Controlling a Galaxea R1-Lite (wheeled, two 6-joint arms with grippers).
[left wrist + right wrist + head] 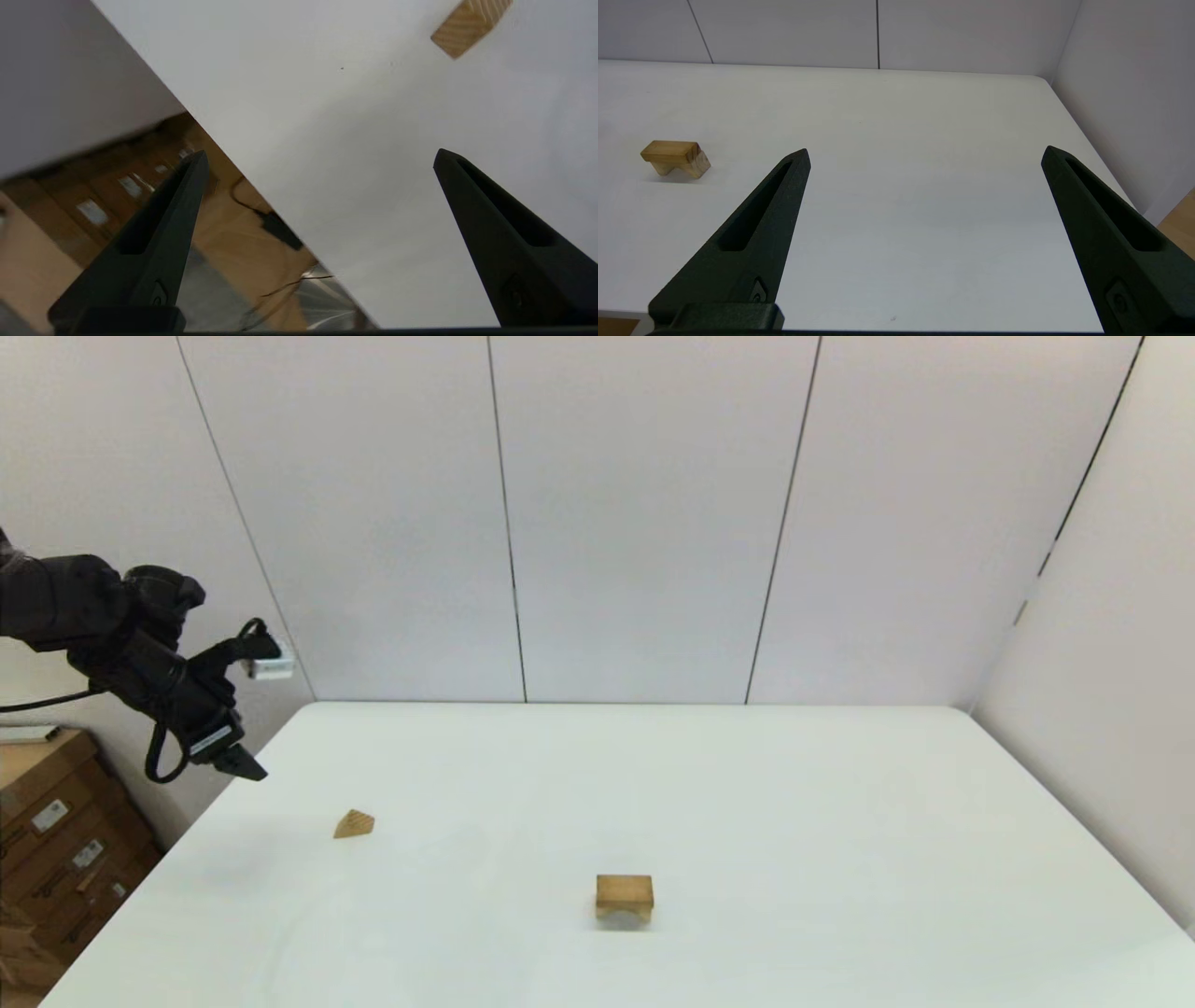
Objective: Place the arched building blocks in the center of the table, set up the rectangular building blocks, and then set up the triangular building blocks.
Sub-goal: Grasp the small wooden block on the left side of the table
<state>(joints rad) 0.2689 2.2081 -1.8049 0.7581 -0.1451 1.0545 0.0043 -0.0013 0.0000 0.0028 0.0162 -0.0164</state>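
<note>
The arched block (625, 900) stands on its two legs near the middle front of the white table (747, 784); it also shows in the right wrist view (693, 167). A darker flat layer (668, 151) tops it. I cannot tell if that is the rectangular block; no separate slab shows elsewhere. The triangular wedge (354, 824) lies at the table's left, and shows again in the left wrist view (469, 23). My left gripper (245, 767) hangs open and empty (320, 156) above the table's left edge, short of the wedge. My right gripper (924, 151) is open and empty, well above the table's right side.
Cardboard boxes (56, 840) are stacked on the floor left of the table, with a cable (275, 224) lying beside them. Grey wall panels (653, 523) close the back, and a side wall (1102, 709) runs close along the right edge.
</note>
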